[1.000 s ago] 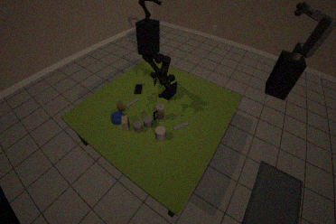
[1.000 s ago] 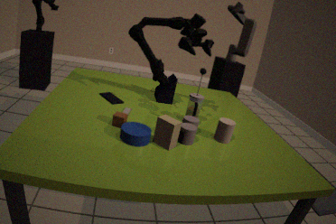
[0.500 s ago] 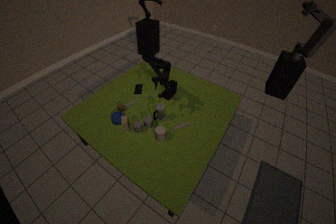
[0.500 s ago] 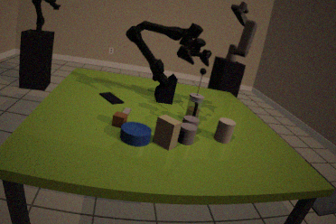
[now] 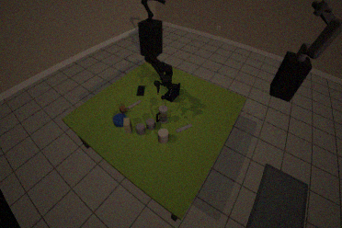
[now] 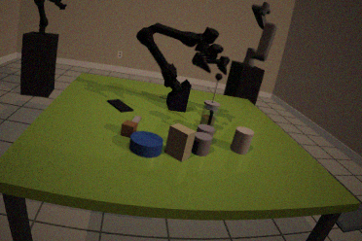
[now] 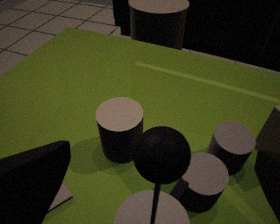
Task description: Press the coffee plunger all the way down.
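Note:
The coffee press stands upright on the green table, with its pale lid [image 5: 163, 108] [image 6: 211, 105] [image 7: 151, 212] and a black side handle [image 5: 158, 117] [image 6: 210, 117]. Its thin plunger rod [image 6: 215, 90] is raised, with the dark ball knob [image 6: 219, 77] [image 7: 162, 162] well above the lid. My gripper [image 6: 217, 71] [image 7: 163, 155] is open and empty, pointing down just over the knob. In the wrist view the knob shows midway between the wide-apart fingers. No finger touches it.
Two grey-mauve cylinders [image 6: 201, 144] [image 7: 206, 175] stand close to the press. A pinkish cylinder [image 5: 163, 136] [image 6: 241, 141] [image 7: 119, 115], a beige block [image 5: 128, 126] [image 6: 180, 142], a blue round object [image 5: 119, 119] [image 6: 146, 144] and a brown block [image 6: 129, 128] stand further off. A black flat object [image 5: 141, 90] [image 6: 120, 105] lies near the arm's base.

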Controlling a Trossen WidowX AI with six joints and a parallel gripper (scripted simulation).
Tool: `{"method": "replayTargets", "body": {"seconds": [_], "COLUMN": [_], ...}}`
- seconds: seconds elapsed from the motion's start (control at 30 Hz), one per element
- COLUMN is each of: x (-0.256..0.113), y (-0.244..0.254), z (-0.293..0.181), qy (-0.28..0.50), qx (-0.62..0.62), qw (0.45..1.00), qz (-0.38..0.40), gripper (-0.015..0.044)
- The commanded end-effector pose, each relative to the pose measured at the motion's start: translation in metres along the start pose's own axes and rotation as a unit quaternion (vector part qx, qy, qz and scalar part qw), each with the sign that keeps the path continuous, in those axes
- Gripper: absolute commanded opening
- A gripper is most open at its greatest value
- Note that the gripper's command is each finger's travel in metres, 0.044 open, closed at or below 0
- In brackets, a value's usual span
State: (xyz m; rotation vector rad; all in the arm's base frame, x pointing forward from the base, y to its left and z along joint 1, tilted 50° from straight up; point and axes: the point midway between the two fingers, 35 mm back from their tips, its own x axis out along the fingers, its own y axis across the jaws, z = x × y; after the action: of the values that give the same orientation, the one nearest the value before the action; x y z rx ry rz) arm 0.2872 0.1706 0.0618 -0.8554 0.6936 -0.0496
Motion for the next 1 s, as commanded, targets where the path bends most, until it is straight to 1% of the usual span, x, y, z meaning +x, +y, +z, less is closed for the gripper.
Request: {"method": "replayTargets", "body": {"seconds": [0.0,0.3,0.7,0.97], "x": [0.008,0.02,0.02,0.02], "y": [0.0,-0.001,-0.001,-0.001], "z": [-0.002,-0.003,-0.003,-0.003], "qy": [0.002,0.001,0.001,0.001], "qx": [-0.004,-0.004,-0.004,-0.004], "qw": [1.0,1.0,1.0,1.0], "qz": [0.001,0.0,0.0,0.0], "gripper": [0.044,0.044,0.0128,0.0128]}}
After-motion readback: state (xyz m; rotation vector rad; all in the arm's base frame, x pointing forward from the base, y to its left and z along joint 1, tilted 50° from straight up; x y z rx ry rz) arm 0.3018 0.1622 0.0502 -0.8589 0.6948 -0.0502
